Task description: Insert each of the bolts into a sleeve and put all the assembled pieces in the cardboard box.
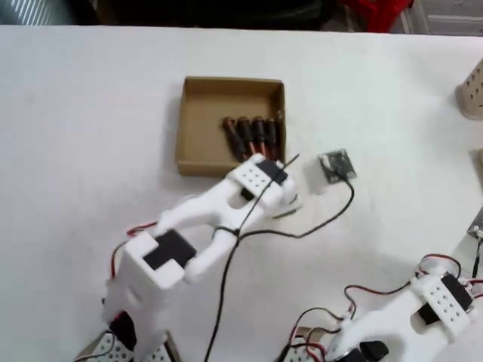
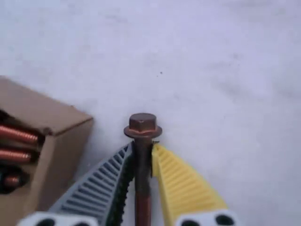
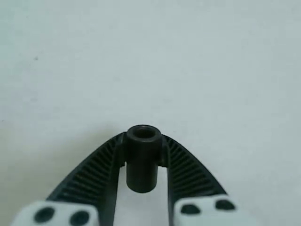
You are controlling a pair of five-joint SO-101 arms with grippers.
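Copper-coloured, the bolt (image 2: 142, 126) sits clamped in the left gripper (image 2: 142, 149), its shank pinched between a grey finger (image 2: 101, 183) and a yellow finger (image 2: 181, 183). Its long axis runs along the gripper's midline. The hex head points outward, just past the fingertips, over the white table (image 1: 90, 113). The bolt is close beside a corner of the box (image 2: 51, 123) and outside it.

From above, the left arm (image 1: 204, 219) stretches to the box's (image 1: 198, 128) near right corner. Four pieces (image 1: 253, 136) lie side by side in the right part of the box, their long axes running roughly from its far wall to its near wall. Their copper shanks (image 2: 16, 135) also show in the left wrist view.

The right gripper (image 3: 142, 141) is closed on a black sleeve (image 3: 142, 160), which is squeezed between two dark fingers (image 3: 188, 176). The sleeve's axis follows the gripper's midline too, and its open bore faces outward beyond the tips, over bare table. The right arm (image 1: 438, 302) sits at the table's near right, well apart from the box.

A small board (image 1: 336, 164) with a black cable (image 1: 332, 215) just right of the box is the left arm's wrist camera, held above the table.
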